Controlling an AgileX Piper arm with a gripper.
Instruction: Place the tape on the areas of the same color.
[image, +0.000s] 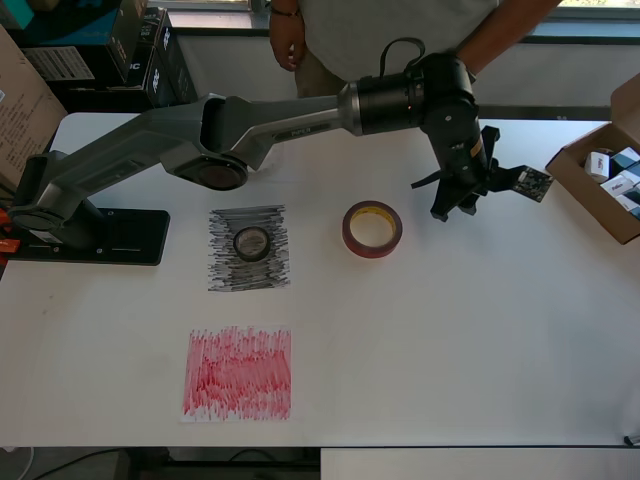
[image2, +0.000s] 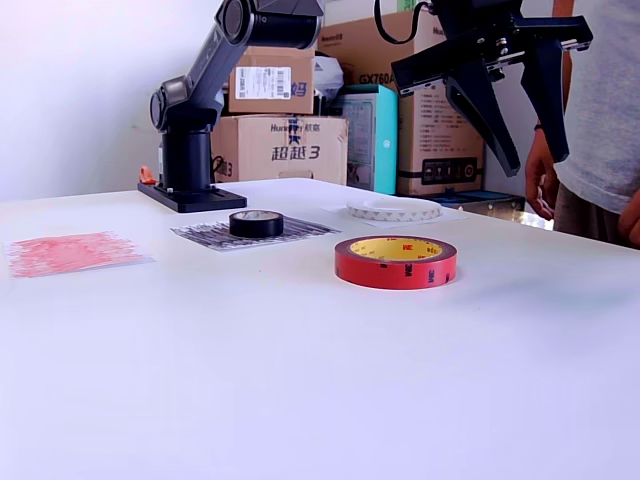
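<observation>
Overhead view, left to right: red-scribbled sheet (image: 237, 373), bare; black tape roll (image: 252, 242) already on the black-scribbled sheet (image: 249, 249); red tape roll (image: 372, 228) flat on the desk (image: 450, 340); claw (image: 455, 203) right of it, raised, jaws spread, holding nothing.

1 arm (image: 240, 125), base at overhead view's left, reaches across toward that view's right. Wrist bends down. Gripper (image2: 518, 115) hangs above the table, 2 fingers (image2: 485, 110) spread wide, pointing down, holding nothing.
</observation>
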